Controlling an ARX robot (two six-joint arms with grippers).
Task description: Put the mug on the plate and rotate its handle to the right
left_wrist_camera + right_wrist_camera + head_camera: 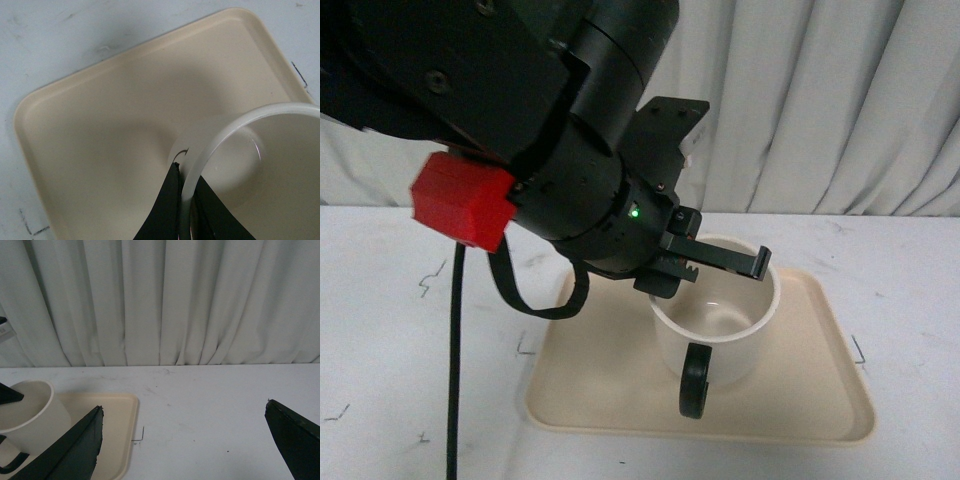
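While checking placement, note mug [720, 335] on plate [610, 395], rim pinched in closed left gripper [186, 180] for swinging handle [695, 380] from robot-facing to right. Note right gripper [183, 407] spread wide, empty, parked clear.

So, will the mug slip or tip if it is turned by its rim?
Probably rigid: the mug looks thick-walled and glossy, so the left gripper, pinching only its rim, might slip. It looks wide for its height, so tipping seems unlikely. On the smooth plate it would likely slide rather than catch.
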